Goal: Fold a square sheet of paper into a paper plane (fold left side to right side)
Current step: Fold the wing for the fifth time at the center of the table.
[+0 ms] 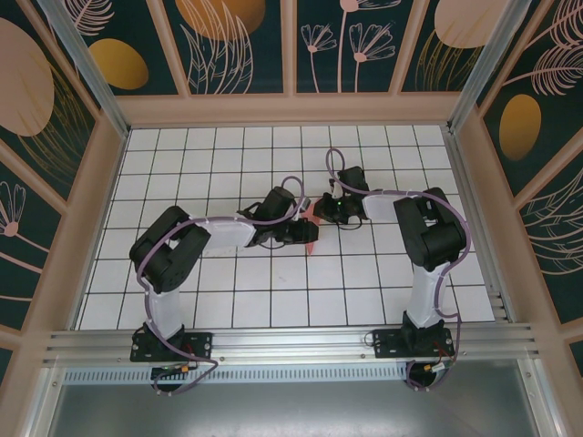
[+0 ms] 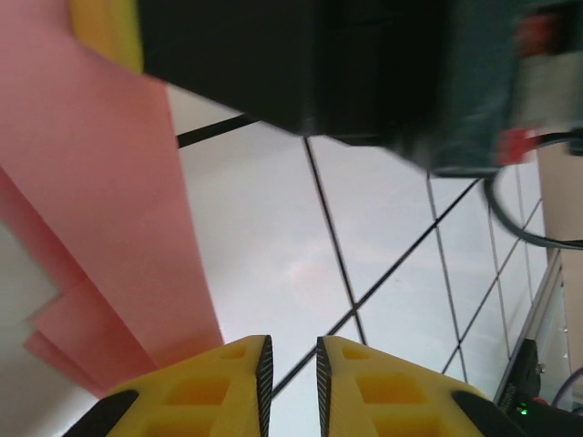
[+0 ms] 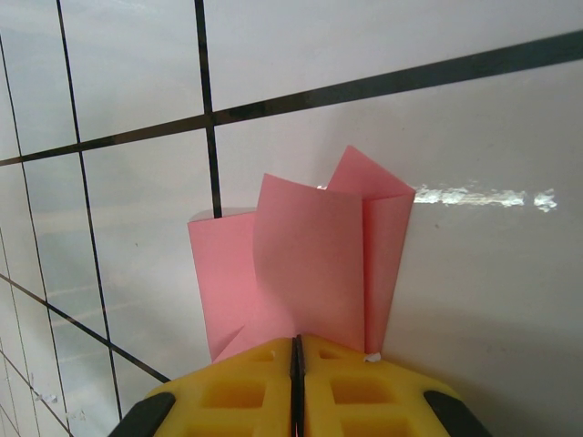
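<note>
The square sheet of paper (image 3: 310, 264) is folded into several salmon-pink layers. It rises straight out from the tips of the right gripper (image 3: 297, 339). The two yellow fingers (image 3: 364, 391) of that gripper are nearly closed with only a small gap between them, and the lower edge of the paper is pinched in the seam. Beyond the jaws the paper fans out. One broad flap stands in the middle, a narrower strip with a sharp vertical crease lies just right of it, and another layer shows behind on the left. The far corners of the paper reach the white grid-tiled table (image 3: 474, 109), next to a black grid line.

In the left wrist view the left gripper (image 2: 291, 341) has its jaws a narrow slit apart. White tile shows through the slit and nothing is between the fingers. The pink paper (image 2: 100, 200) lies to the left of these jaws. It runs as a wide band from the upper left corner down to the outer side of the left finger (image 2: 209, 382), and stepped layered edges show further left. Whether the paper touches that finger cannot be told. Ahead of the jaws a dark gripper body crosses the top of the view, with a yellow pad sitting on the paper at its left end.

From above, the two grippers meet tip to tip near the middle of the table. The paper (image 1: 311, 244) shows as small pink slivers between them.
</note>
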Action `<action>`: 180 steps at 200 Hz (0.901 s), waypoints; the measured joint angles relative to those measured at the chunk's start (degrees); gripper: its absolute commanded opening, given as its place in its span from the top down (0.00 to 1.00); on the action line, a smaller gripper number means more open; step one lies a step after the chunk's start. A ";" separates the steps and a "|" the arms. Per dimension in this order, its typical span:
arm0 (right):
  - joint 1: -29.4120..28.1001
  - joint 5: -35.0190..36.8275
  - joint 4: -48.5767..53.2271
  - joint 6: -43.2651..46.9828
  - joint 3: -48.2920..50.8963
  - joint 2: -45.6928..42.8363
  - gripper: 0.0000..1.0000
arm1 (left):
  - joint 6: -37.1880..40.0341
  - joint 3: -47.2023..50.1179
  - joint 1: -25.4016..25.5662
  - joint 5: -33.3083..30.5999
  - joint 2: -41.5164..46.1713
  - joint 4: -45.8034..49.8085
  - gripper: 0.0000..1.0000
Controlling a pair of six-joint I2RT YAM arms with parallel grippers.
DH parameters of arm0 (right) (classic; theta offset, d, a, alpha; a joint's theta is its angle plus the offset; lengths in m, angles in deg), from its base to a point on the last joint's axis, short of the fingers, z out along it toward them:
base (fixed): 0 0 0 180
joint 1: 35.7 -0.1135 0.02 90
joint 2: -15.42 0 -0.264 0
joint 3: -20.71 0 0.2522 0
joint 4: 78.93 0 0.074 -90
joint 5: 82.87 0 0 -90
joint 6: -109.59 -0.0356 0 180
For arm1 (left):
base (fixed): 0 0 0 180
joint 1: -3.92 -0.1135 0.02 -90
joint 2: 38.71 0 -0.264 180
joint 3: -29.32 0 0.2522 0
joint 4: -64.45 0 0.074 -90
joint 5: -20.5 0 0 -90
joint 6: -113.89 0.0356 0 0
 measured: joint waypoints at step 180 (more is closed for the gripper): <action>0.02 0.00 6.14 2.69 2.75 -9.75 0.94 | -1.62 1.88 2.93 -6.01 -2.34 -2.23 0.83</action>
